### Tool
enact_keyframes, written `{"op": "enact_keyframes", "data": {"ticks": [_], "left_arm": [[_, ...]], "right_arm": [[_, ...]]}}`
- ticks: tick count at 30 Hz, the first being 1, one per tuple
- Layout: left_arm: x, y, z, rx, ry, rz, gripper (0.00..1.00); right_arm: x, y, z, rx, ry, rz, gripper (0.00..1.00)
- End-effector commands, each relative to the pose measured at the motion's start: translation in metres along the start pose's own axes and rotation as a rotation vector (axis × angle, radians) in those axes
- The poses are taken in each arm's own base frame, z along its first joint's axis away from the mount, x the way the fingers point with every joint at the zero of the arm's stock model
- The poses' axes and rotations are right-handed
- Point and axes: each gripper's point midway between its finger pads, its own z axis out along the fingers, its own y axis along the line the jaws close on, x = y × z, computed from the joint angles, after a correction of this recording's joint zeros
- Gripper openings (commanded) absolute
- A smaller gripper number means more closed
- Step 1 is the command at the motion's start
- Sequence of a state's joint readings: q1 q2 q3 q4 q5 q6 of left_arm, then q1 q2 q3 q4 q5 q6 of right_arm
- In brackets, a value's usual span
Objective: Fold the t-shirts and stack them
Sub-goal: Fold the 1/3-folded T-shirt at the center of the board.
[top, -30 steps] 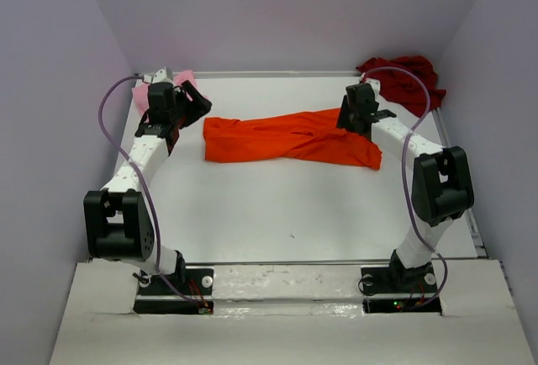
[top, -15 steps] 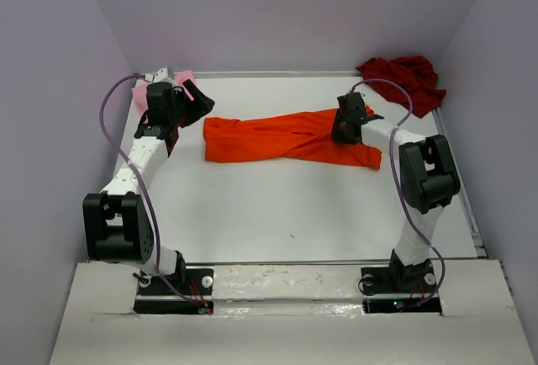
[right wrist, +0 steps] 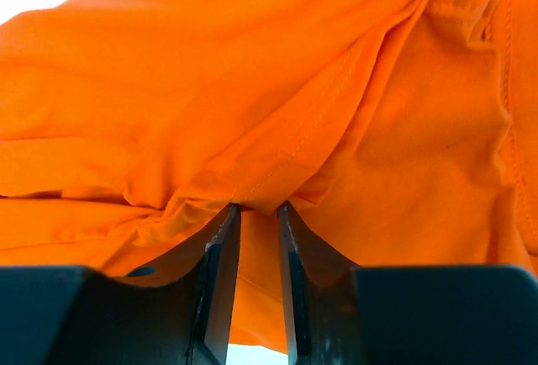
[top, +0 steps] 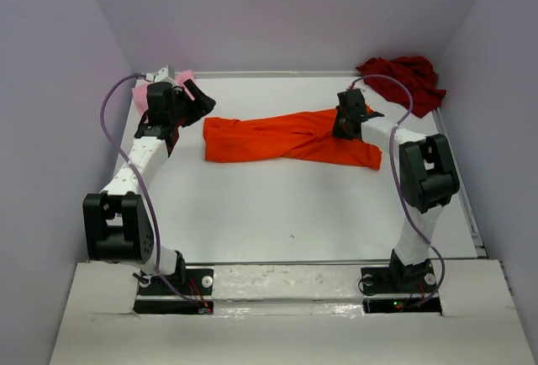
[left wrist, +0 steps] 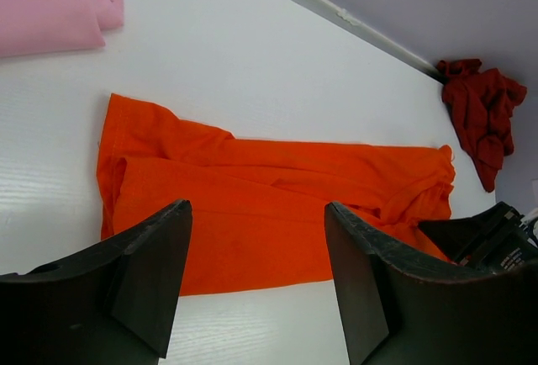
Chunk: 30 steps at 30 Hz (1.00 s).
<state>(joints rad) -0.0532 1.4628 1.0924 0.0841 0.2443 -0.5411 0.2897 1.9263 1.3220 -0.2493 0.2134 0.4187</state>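
**Top external view: three shirts on a white table, right jaws pinching the orange one**

A smooth white table [top: 294,205] fills the floor of a small booth. Pale lilac walls [top: 294,12] close it in on the left, the far side and the right. A thin raised rail [top: 277,73] runs along the table's far edge, and a white ledge [top: 286,323] crosses the near edge, where the bases are bolted.

There are three shirts, one of each colour. The orange t-shirt [top: 277,138] lies stretched from left to right across the far half of the table, rumpled and twisted along its length. The pink t-shirt [top: 139,96] sits in the far left corner, partly hidden behind the left arm [top: 139,163]. The dark red t-shirt [top: 408,79] is crumpled in the far right corner, close to the orange one's right end.

There are two arms, each with one purple cable [top: 105,121] looping beside it. The left gripper [left wrist: 256,209] hangs near the orange shirt's left end, between it and the pink one. Its fingers are spread wide and hold nothing. The right arm [top: 424,180] reaches to the shirt's right end. In the right wrist view the right gripper [right wrist: 259,209] has its fingers drawn close together, with a ridge of orange cloth nipped between the tips.
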Motion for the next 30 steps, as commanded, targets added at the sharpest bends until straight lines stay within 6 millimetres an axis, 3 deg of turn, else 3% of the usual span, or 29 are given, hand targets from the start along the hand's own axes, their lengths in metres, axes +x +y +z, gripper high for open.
{"op": "enact_keyframes", "data": {"ticks": [1,8,19,25,30], "left_arm": [[-0.007,-0.019,-0.008,0.073,-0.025,0.008,0.73],[-0.005,-0.02,-0.008,0.081,-0.018,0.005,0.73],[-0.003,-0.02,-0.006,0.082,-0.012,0.003,0.73],[-0.001,-0.021,-0.005,0.085,-0.005,0.0,0.73],[-0.001,-0.021,-0.005,0.087,-0.006,0.0,0.73]], "right_arm": [[-0.036,0.014,-0.001,-0.017,-0.103,-0.011,0.28],[-0.043,0.019,0.007,-0.017,-0.106,-0.023,0.01],[-0.061,0.027,0.024,-0.007,-0.12,-0.047,0.0],[-0.083,0.037,0.021,-0.022,-0.164,-0.043,0.0],[-0.091,0.042,0.031,-0.021,-0.168,-0.058,0.0]]}}
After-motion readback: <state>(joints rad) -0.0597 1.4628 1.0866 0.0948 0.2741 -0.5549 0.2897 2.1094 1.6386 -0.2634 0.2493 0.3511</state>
